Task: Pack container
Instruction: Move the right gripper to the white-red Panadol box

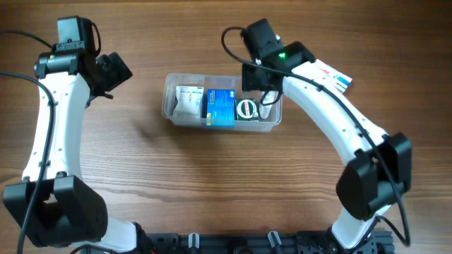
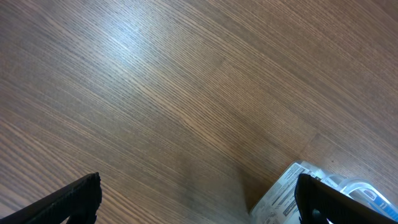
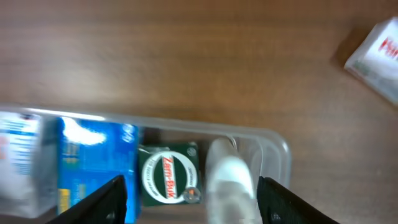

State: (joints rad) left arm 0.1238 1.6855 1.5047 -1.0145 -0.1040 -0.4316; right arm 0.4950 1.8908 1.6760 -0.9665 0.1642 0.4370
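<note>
Brown wooden table [image 1: 212, 176]; fine grain

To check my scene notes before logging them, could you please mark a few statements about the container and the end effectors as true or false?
1. The blue box lies inside the container. True.
2. The green box sits right beside the blue box. True.
3. The left end effector is shut on a box. False: it is open over bare table, holding nothing.
4. Every box is packed. False: a white box with red lettering lies on the table outside the container.
5. The right end effector is over the container's left end. False: it is over the right end.
</note>
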